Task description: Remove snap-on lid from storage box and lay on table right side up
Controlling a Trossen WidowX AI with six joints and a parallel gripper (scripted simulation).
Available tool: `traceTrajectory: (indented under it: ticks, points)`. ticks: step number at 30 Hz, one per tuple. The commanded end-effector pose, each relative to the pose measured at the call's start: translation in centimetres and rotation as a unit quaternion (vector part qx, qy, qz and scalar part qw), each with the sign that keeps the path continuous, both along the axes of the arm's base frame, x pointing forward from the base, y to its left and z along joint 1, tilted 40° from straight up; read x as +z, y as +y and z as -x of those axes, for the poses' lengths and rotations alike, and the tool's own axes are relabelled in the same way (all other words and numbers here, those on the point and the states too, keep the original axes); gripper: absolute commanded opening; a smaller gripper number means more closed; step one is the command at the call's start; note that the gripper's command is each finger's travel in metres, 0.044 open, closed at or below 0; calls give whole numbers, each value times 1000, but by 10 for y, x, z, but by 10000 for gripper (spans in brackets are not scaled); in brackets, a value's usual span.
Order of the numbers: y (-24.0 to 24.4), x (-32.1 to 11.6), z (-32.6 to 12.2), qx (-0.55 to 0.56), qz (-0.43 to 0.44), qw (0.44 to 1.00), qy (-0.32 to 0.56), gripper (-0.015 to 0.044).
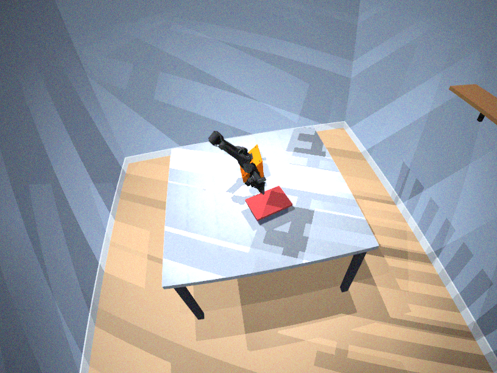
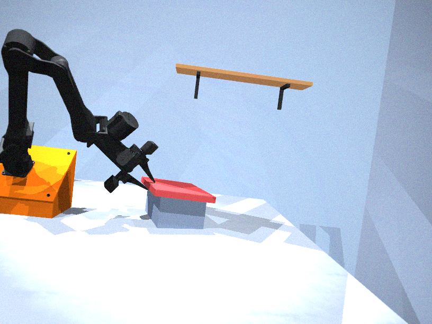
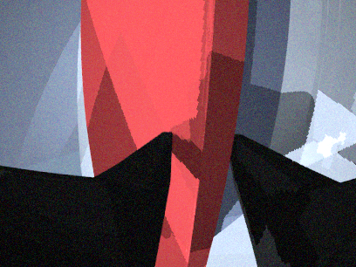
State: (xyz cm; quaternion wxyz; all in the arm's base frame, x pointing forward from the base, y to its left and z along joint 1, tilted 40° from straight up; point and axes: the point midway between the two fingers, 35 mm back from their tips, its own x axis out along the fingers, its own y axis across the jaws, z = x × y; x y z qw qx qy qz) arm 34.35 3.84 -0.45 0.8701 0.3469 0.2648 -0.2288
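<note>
The red lid (image 1: pixel 268 203) (image 2: pixel 181 195) (image 3: pixel 148 65) lies over the top of the grey-blue storage box (image 2: pixel 181 216) (image 3: pixel 270 52). In the exterior view the lid is slightly tilted, with its edge on the arm's side a little higher than its far edge. The box stands on the table (image 1: pixel 208 241) (image 2: pixel 209 279). My gripper (image 1: pixel 263 192) (image 2: pixel 151 186) (image 3: pixel 201 143) is shut on the lid's raised edge, one finger on the top face and the other at the lower side of the rim. The contact under the rim and the far seam are hidden.
The arm's orange wedge base (image 1: pixel 256 154) (image 2: pixel 62 167) stands on the table close behind the box. A wooden shelf (image 1: pixel 477 98) (image 2: pixel 244 76) is on the wall, well away from the arm. Patterned shadows cross the table, walls and floor.
</note>
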Motion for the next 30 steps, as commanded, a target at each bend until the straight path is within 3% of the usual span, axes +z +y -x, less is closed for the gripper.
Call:
traceTrajectory:
  ticks: [1,30]
  points:
    - [2,1,0,0,0,1000,-2,0]
    - [4,4,0,1,0,1000,-1,0]
